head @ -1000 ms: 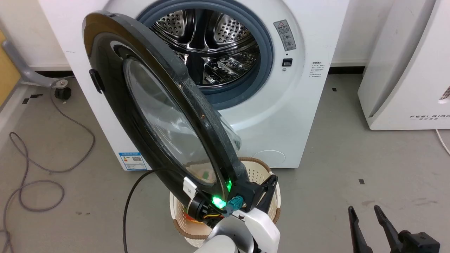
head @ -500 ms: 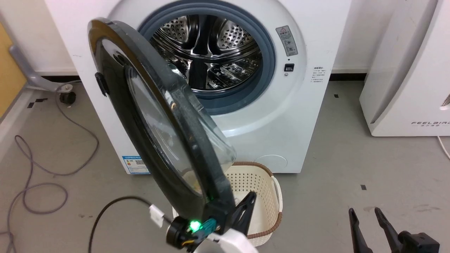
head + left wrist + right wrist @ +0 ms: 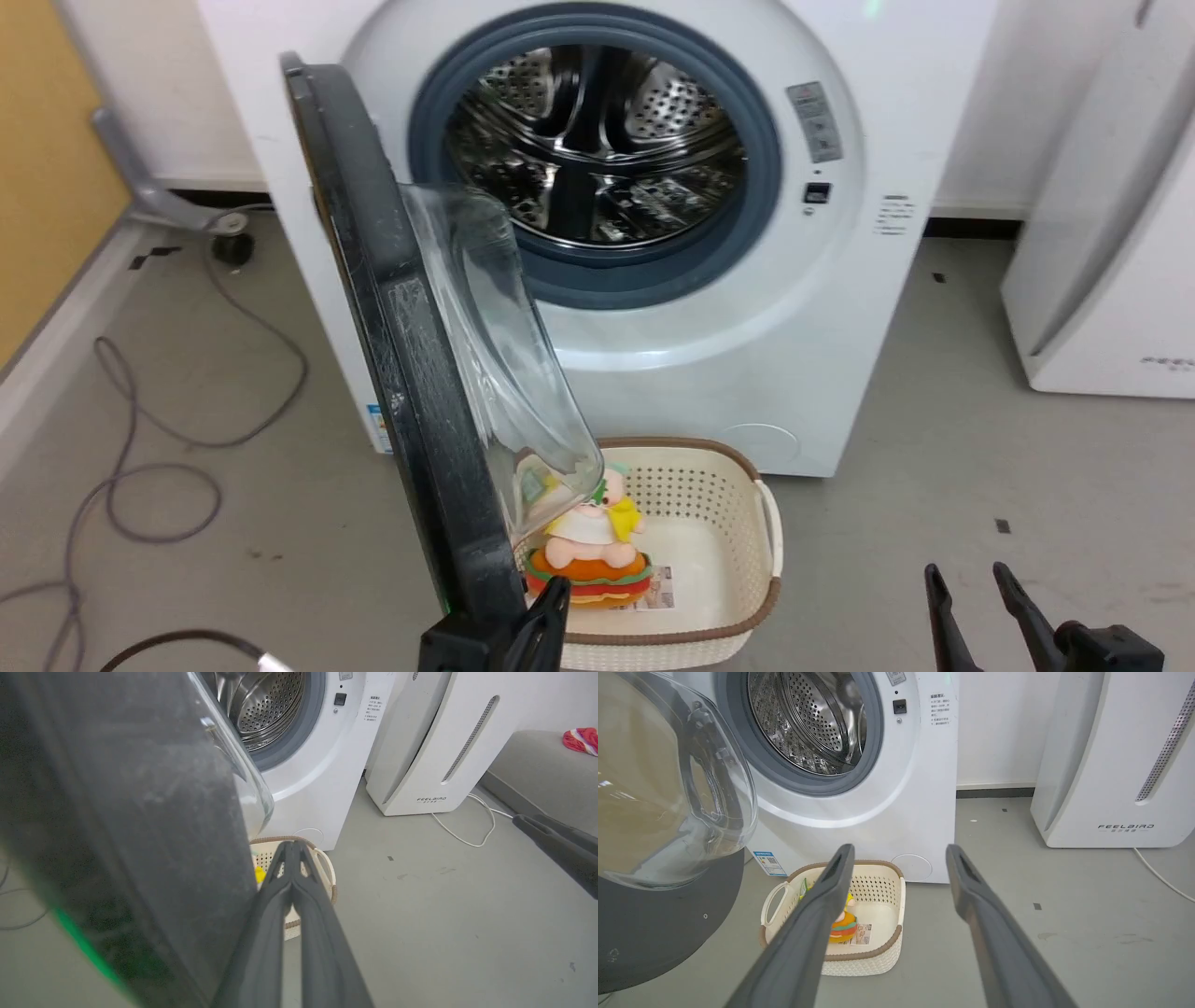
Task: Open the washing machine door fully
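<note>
The washing machine door stands swung out. Beside its edge the left claw is pinched closed on nothing, and the right claw is spread and empty.

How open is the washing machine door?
Open wide: the washing machine door stands edge-on in the head view, clear of the exposed steel drum.

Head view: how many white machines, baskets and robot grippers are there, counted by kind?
White machines: 2, the washing machine and the appliance on the right.
Baskets: 1, the cream basket.
Grippers: 2, the left gripper and the right gripper.
Total: 5.
</note>
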